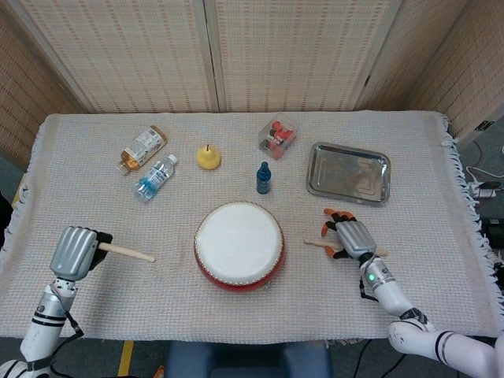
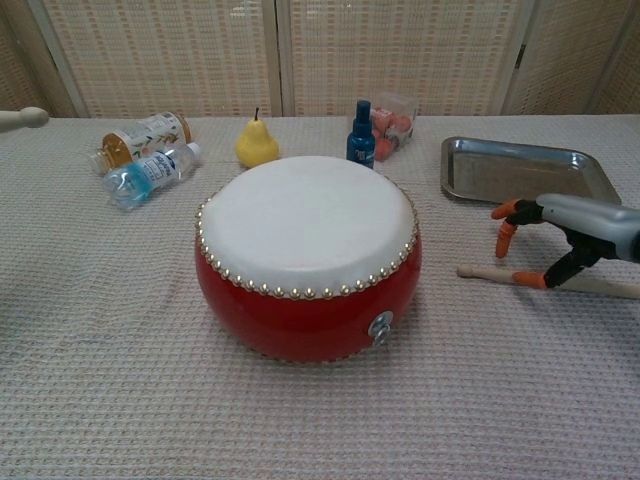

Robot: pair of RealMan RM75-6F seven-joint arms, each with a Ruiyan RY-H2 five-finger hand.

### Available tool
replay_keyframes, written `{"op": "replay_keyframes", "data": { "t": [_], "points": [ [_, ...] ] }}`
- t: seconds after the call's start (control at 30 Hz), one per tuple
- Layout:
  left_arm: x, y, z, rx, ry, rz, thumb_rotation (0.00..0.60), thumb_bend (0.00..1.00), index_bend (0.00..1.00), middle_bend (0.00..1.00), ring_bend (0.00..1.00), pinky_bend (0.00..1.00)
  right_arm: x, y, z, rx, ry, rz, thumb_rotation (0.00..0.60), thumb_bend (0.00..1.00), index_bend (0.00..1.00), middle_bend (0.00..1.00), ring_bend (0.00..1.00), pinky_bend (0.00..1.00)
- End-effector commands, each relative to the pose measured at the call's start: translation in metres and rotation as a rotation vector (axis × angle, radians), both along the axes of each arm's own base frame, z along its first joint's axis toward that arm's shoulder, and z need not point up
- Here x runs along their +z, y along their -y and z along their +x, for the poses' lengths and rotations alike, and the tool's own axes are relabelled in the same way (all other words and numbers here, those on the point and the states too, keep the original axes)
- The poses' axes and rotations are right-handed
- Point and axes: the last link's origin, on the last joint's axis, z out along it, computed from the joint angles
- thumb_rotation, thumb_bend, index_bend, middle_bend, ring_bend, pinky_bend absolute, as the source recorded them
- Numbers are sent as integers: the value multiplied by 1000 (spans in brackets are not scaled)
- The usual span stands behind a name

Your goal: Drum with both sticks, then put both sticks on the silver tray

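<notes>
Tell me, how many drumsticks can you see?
2. One drumstick is held in the left hand, left of the drum. The other drumstick lies on the cloth right of the drum, under the right hand.

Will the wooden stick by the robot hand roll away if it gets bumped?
Probably a little. The stick looks round and thin and lies flat on the cloth, so a sideways nudge could roll it. The bumpy woven tablecloth would likely stop it soon. It looks stiff and light, so the right robot hand above it should lift it easily.
</notes>
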Motion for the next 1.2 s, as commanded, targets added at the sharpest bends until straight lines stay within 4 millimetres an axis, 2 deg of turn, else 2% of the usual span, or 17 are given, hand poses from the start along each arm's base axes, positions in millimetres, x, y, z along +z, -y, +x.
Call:
{"op": "replay_keyframes", "data": {
  "t": [0.03, 0.6, 0.9, 1.0, 1.2],
  "points": [
    [-1, 0, -1, 3, 1, -4, 600, 925, 1000, 1000, 1000, 1000, -2, 0, 0, 5, -13, 2, 600, 366, 442, 68, 0, 97],
    [-3, -1, -6, 19, 4, -15, 600, 922, 1000, 1000, 1000, 1000, -15, -2, -4, 39, -53, -11, 600, 385, 502, 68, 0, 96],
    [-1, -1, -7, 24, 12, -13, 600, 919, 1000, 1000, 1000, 1000, -17, -3, -2, 45, -12, -47, 600, 439, 634, 112, 0, 98],
    [0, 0, -8, 28, 18, -9, 600, 918, 1000, 1000, 1000, 1000, -9, -3, 4, 32, 88, -79, 600, 449, 658, 135, 3, 106],
    [4, 2, -9, 37, 33, 0, 600, 918, 1000, 1000, 1000, 1000, 29, -6, 14, -81, 520, -117, 600, 451, 668, 171, 33, 107]
  ]
}}
